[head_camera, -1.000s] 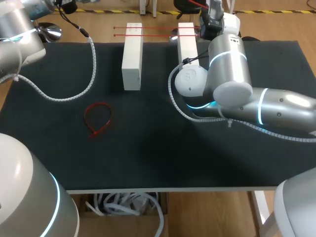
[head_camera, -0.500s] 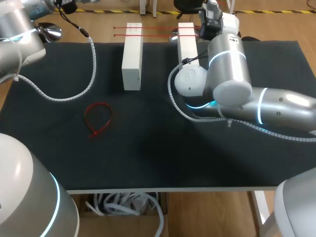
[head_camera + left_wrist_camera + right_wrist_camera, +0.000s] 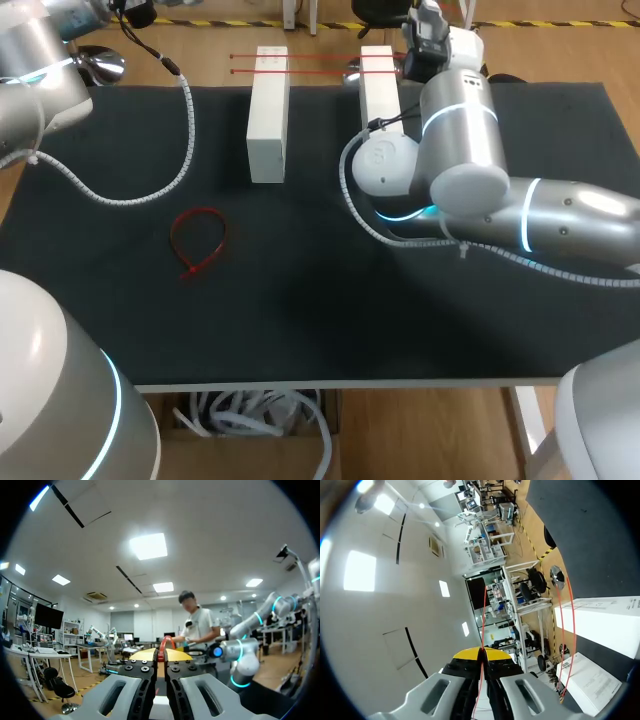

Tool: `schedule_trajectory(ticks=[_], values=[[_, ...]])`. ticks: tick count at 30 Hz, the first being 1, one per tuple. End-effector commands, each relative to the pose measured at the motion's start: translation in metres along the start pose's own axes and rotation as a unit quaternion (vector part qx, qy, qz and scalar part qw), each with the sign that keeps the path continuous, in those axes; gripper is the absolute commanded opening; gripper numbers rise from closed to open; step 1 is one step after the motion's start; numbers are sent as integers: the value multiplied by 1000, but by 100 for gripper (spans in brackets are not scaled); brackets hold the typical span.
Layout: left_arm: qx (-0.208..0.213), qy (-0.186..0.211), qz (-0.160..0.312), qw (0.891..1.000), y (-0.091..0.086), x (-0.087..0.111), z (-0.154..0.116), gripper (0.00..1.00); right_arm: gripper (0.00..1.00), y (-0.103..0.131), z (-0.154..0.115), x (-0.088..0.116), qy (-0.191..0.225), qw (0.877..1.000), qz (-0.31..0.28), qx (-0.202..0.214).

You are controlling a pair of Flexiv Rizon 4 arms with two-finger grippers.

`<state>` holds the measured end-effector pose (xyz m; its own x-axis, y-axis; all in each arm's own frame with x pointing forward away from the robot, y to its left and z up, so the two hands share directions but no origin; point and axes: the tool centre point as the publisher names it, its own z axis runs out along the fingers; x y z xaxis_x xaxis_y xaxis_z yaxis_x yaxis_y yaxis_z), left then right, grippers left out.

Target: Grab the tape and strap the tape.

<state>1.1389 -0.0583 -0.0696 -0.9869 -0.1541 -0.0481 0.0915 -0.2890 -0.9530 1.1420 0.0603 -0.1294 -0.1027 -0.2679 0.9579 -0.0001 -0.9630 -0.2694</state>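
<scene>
Over the far edge of the desk (image 3: 300,300), the right claw (image 3: 481,652) pinches a thin red tape (image 3: 484,615). The left claw (image 3: 161,654) clamps another tape (image 3: 164,644) between its tips. Grabbing seems done; next, thread one end and pull tight.

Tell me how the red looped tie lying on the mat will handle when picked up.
The red looped tie is a thin strip, so it is probably very light and would likely flex rather than keep its teardrop shape. It lies flat on the black mat, so fingers may struggle to get under it, and a push would probably slide it.
</scene>
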Motion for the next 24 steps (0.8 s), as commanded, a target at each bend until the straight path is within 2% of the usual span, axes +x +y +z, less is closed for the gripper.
schedule_trajectory(ticks=[1, 8, 14, 17, 19, 21, 22, 24], values=[[-1, -2, 0, 1000, 0, 1, 1, 0, 0, -1, -1, 2, -4, 1000, -2, -3], [-79, 13, 45, 996, -4, -2, -2, 0, 0, 0, -5, 0, -8, 1000, -11, -3], [-156, 48, 75, 984, -9, -2, -6, 0, 0, 0, -9, -1, -11, 1000, -18, -2], [-224, 77, 96, 967, -11, -1, -7, 0, 0, 1, -11, -1, -11, 1000, -24, -1], [-278, 96, 119, 948, -12, 1, -6, 0, 0, 1, -13, -2, -12, 1000, -26, -1], [-309, 105, 122, 937, -11, 1, -6, 0, 0, 2, -15, -2, -13, 1000, -28, -2], [-335, 109, 133, 926, -10, 2, -5, 0, 0, 2, -15, -3, -14, 999, -29, -2], [-359, 111, 134, 917, -8, 5, -3, 0, 0, 2, -17, -3, -15, 999, -30, -2]])
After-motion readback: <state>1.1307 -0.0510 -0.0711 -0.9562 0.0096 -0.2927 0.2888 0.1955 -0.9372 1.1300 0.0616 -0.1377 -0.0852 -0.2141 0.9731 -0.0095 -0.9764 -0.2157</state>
